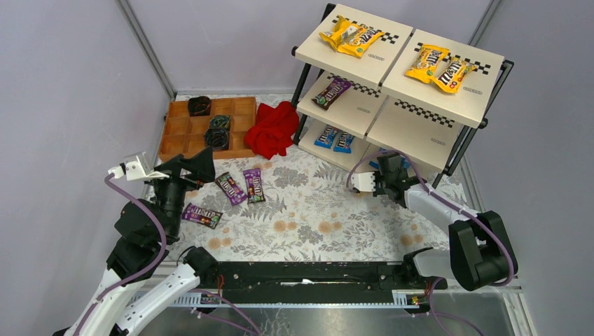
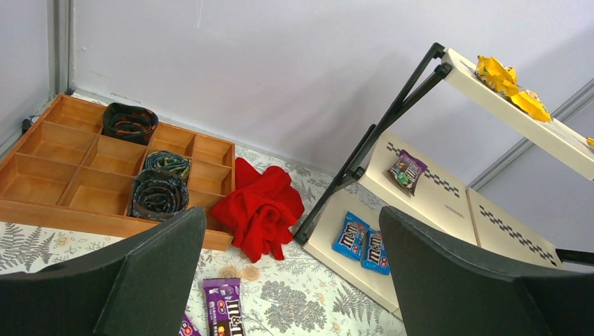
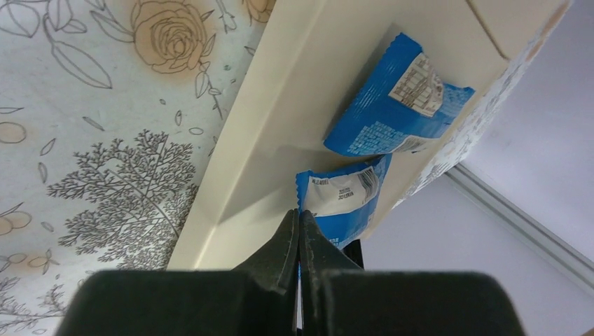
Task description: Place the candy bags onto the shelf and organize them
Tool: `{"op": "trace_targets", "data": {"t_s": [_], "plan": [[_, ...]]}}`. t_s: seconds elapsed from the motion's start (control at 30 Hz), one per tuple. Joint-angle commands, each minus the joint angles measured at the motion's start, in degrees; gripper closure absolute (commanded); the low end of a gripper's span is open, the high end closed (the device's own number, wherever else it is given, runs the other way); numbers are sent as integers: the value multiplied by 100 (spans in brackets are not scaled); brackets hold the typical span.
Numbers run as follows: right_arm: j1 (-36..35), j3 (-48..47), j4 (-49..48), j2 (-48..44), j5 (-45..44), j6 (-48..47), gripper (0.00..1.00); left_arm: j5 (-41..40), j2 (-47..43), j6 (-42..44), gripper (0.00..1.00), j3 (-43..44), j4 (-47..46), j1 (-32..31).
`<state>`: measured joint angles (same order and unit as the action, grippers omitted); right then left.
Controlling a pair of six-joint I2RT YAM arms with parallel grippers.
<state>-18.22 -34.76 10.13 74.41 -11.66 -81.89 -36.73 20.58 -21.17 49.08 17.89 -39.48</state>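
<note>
The shelf (image 1: 364,115) stands at the back right. Its top tier holds yellow candy bags (image 1: 350,36), the middle tier a purple bag (image 1: 331,92), the bottom tier four blue bags (image 1: 334,138). Three purple bags lie on the table, two side by side (image 1: 242,187) and one nearer (image 1: 202,215). My right gripper (image 3: 300,222) is at the bottom tier's right half, shut on the edge of a blue bag (image 3: 344,199); another blue bag (image 3: 396,112) lies just beyond. My left gripper (image 1: 196,165) is open and empty above the purple bags; one shows in the left wrist view (image 2: 224,308).
A brown compartment tray (image 1: 183,129) with rolled dark items sits at the back left. A red cloth (image 1: 272,128) lies between the tray and the shelf's black leg (image 1: 301,129). A floral cloth covers the table (image 1: 315,210). Grey walls close in the sides.
</note>
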Motion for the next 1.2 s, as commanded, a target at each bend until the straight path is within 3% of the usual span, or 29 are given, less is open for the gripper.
{"op": "trace_targets", "data": {"t_s": [0.0,0.47,0.97,1.17], "plan": [[72,-7,-391,95,100,-564,100,-71,-46,95,1,-50,-242,-33],[79,85,-637,167,-141,-653,90,-80,-45,95,1,-56,-242,-42],[82,287,-525,-155,-112,-378,52,-106,-70,95,1,-65,-235,-59],[83,387,-469,-388,17,-352,30,-98,-55,88,1,-60,-241,-59]]}}
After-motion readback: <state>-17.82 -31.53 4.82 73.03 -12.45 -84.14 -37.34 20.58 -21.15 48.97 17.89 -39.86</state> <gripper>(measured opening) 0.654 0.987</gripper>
